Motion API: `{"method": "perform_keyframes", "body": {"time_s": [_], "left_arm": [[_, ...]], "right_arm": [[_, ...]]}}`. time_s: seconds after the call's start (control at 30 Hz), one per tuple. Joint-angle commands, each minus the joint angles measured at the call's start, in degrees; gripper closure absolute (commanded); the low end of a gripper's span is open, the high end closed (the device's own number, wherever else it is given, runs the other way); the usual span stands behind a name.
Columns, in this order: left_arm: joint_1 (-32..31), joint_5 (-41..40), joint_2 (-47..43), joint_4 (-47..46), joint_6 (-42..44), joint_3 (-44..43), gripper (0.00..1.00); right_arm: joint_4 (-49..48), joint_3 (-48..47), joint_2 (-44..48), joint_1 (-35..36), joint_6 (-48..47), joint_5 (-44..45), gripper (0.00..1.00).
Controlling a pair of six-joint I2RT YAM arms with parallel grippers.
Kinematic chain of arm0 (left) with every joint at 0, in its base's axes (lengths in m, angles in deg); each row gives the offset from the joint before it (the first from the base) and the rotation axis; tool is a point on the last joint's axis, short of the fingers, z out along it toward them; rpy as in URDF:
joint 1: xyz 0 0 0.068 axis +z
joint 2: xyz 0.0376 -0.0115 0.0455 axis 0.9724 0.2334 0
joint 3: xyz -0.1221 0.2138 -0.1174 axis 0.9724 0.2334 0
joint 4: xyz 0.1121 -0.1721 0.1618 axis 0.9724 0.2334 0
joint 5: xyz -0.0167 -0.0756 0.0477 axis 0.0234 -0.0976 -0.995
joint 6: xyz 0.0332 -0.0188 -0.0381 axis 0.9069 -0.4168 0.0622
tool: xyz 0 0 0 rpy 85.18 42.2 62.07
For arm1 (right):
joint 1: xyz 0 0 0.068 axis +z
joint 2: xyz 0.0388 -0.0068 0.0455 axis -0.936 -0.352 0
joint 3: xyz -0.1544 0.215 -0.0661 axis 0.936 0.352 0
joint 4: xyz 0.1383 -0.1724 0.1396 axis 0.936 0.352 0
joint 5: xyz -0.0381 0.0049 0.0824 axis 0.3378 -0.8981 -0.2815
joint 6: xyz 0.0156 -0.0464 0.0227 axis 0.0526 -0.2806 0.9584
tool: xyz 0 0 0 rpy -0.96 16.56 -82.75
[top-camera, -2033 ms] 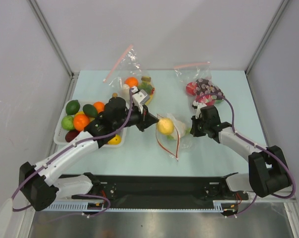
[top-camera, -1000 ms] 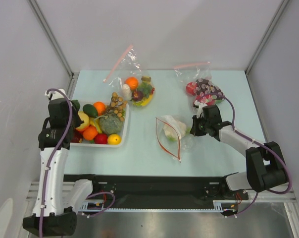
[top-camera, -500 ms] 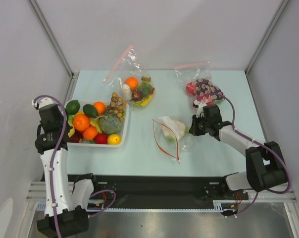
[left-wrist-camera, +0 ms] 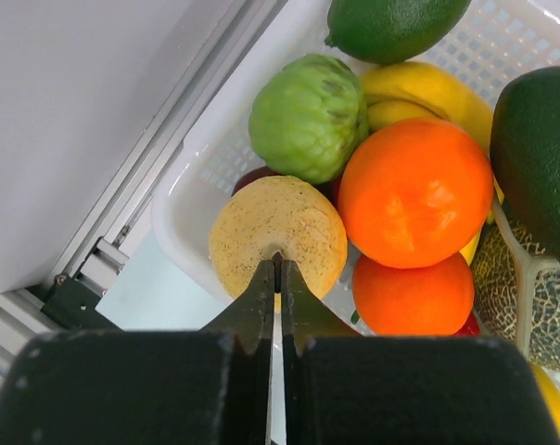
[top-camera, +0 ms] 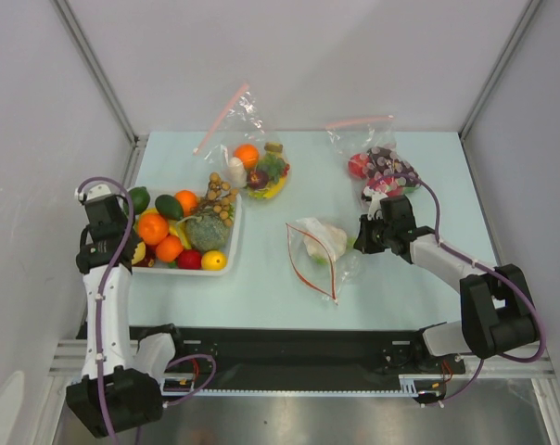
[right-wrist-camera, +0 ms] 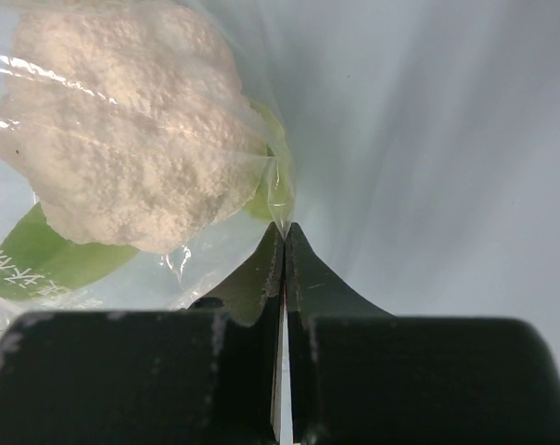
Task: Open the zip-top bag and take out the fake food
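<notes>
Pale blue tabletop, walled in white on three sides, fills our overhead view. Near its middle lies the zip-top bag [top-camera: 317, 252], its red-orange rim spread in a loop on the 8 o'clock side. The fake food [top-camera: 328, 235] inside is a pale white cauliflower head with a green leaf. At the bag's 3 o'clock edge we see the right gripper [top-camera: 358, 237], its fingers pressed together on a fold of the clear plastic just beside the cauliflower. Out at 9 o'clock sits a white basket [top-camera: 235, 230] heaped with toy produce. Above its left end hangs the left gripper [left-wrist-camera: 276, 265], fingers flat together on the stem of a pale yellow fruit. It holds the fruit [left-wrist-camera: 278, 232] beside a green bumpy fruit [left-wrist-camera: 308, 116] and an orange [left-wrist-camera: 414, 190]. A pink-strip bag [top-camera: 254, 159] rests at 11 o'clock, a second pink-strip bag [top-camera: 380, 169] at 1 o'clock.
</notes>
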Motion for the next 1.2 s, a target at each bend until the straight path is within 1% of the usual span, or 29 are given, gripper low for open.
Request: {"method": "perform_keyframes", "body": {"time_s": [0.0,0.3,0.33,0.37,0.4,0.43,0.47,0.5,0.63,0.7,0.77,0.93,1.07,1.1,1.17], "left_arm": [[0.8,0.5,0.7,-4.2,1.4,1.0,1.0],[0.8,1.7,0.7,-3.5,1.4,1.5,0.99],[0.8,2.0,0.4,-3.0,1.4,1.5,0.95],[0.7,2.1,0.1,-2.8,1.4,1.5,0.75],[0.8,2.3,-0.3,-2.8,1.4,1.4,0.62],[0.8,2.4,-1.2,-2.6,1.3,1.4,0.54],[0.8,2.5,-1.7,-2.3,1.2,1.3,0.39],[0.8,2.5,-2.1,-2.2,1.2,1.1,0.33],[0.8,3.5,-3.4,-0.7,1.4,0.0,0.27],[0.8,4.0,-3.8,-0.5,1.4,-0.7,0.22],[0.8,4.3,-3.9,0.0,1.4,-1.4,0.2],[0.7,5.3,-5.1,0.4,2.2,-3.9,0.2],[-0.1,9.1,-5.3,1.0,2.9,-10.1,0.22],[-0.8,10.7,-5.3,1.0,2.5,-10.8,0.22],[-5.6,10.9,-5.5,-0.4,1.2,-12.2,0.24]], "right_arm": [[-1.0,0.0,0.6,-0.2,-0.3,-0.3,1.0],[-1.1,-0.3,-0.2,-0.4,-0.3,-0.6,1.0],[-1.0,-0.3,-0.2,-0.4,-0.3,-0.5,1.0],[-1.0,-0.3,-0.1,-0.4,-0.2,-0.5,1.0],[-1.0,-0.3,-0.1,-0.4,-0.3,-0.6,1.0],[-1.0,-0.2,-0.2,-0.4,-0.2,-0.6,1.0],[-1.0,-0.3,-0.2,-0.4,-0.3,-0.6,1.0],[-1.1,-0.3,-0.2,-0.3,-0.3,-0.6,1.0],[-1.1,-0.2,-0.3,-0.3,-0.2,-0.6,1.0],[-1.0,-0.3,-0.3,-0.4,-0.2,-0.8,1.0],[-1.1,-0.2,-0.2,-0.4,-0.2,-0.8,1.0],[-1.1,-0.2,0.1,-0.4,-0.2,-0.6,1.0],[-1.0,-0.2,0.1,-0.4,-0.2,-0.6,1.0],[-1.0,-0.2,0.1,-0.4,-0.2,-0.5,1.0],[-0.9,-0.2,0.0,-0.4,-0.2,-0.3,1.0]]}}
